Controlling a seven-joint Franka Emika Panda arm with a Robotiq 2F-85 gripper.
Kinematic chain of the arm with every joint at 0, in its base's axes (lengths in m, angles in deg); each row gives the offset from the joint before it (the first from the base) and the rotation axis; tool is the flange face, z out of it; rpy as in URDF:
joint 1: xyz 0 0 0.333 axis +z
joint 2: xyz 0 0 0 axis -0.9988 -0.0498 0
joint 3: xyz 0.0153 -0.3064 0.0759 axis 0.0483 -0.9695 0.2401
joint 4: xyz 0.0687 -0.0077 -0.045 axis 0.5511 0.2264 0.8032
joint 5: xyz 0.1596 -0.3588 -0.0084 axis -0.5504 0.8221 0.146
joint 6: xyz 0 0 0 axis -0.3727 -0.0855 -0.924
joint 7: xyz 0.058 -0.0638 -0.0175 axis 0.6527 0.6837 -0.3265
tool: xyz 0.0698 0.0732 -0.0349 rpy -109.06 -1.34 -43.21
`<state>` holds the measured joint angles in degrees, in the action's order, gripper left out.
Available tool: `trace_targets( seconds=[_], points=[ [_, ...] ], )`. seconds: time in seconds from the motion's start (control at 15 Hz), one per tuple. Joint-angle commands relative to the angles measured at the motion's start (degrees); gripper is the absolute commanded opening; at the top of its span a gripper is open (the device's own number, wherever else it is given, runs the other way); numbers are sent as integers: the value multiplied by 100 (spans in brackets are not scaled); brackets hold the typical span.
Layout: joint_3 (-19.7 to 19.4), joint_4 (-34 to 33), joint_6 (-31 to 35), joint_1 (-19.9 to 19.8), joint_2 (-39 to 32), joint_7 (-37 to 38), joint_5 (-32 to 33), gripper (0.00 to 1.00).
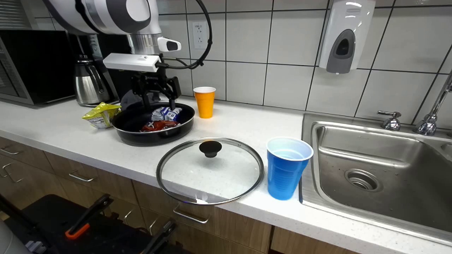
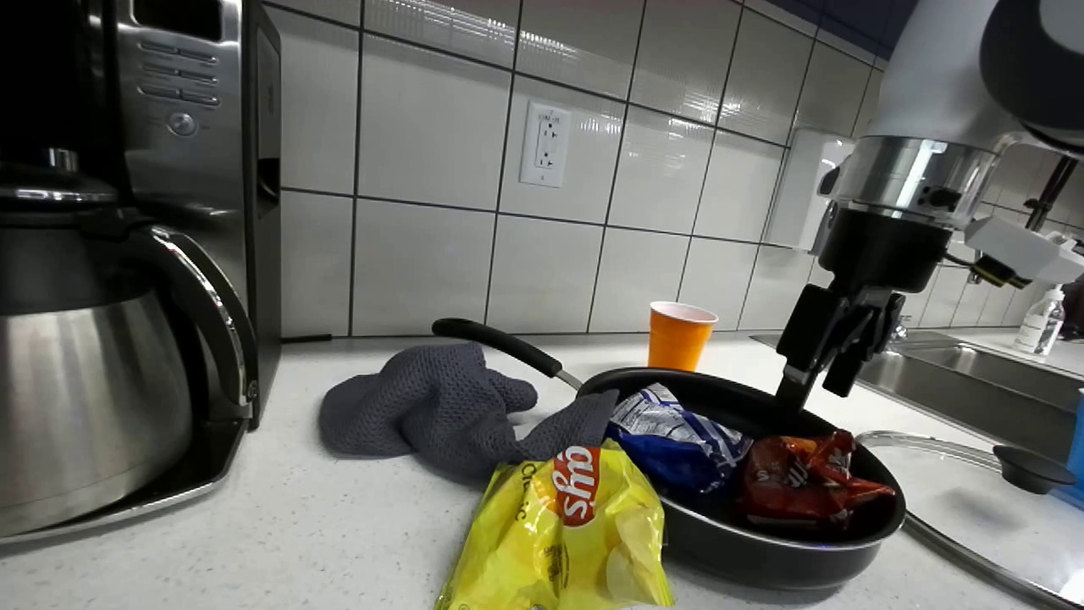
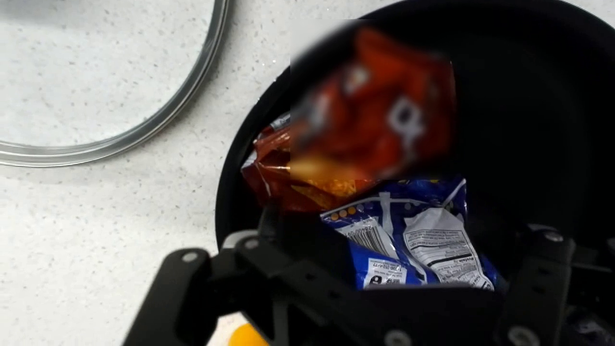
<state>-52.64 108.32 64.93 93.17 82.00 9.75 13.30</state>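
My gripper [image 1: 159, 104] points down over the black pan [image 1: 155, 138], its fingers spread apart and nothing gripped between them. Inside the pan lie a blue chip bag [image 2: 677, 440] and a red chip bag [image 2: 804, 483], side by side. In the wrist view the blue bag [image 3: 442, 240] shows in the gap between the fingers. The red bag [image 3: 307, 197] lies beyond it near the pan wall, partly blurred. Against the pan's outside leans or stands a yellow chip bag [image 2: 559, 534]. Whether a fingertip touches either bag in the pan I cannot tell.
A glass lid [image 1: 212, 176] with a black knob overhangs the counter's front edge. Beside it stands a blue cup [image 1: 286, 173], left of the sink [image 1: 370, 151]. An orange cup [image 1: 204, 102] is behind the pan. A grey cloth [image 2: 432, 407] lies near the pan handle [image 2: 500, 341] and coffee maker [image 2: 195, 169].
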Motion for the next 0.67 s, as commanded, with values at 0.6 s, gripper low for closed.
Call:
trace_targets(
  seconds=[0.6],
  points=[
    [112,-334,-171,97,204,-171,-119,100]
  ],
)
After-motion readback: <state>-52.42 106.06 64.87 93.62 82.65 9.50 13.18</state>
